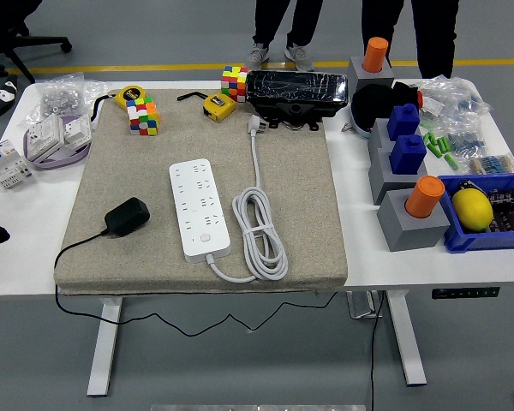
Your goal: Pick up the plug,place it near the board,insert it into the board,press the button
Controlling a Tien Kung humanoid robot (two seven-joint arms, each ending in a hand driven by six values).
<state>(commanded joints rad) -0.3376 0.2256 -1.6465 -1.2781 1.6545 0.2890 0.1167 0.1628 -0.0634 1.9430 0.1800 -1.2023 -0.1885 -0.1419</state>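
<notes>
Robotics lab, white table [411, 261] cluttered with test props, grey floor [240, 360]

We count one power strip [200, 209], one black plug [127, 216], two puzzle cubes [142, 116] [235, 82], two yellow tape measures [131, 93] [218, 105], two orange cups [425, 196] [376, 54], one lemon [472, 208], one blue bin [456, 237].
</notes>
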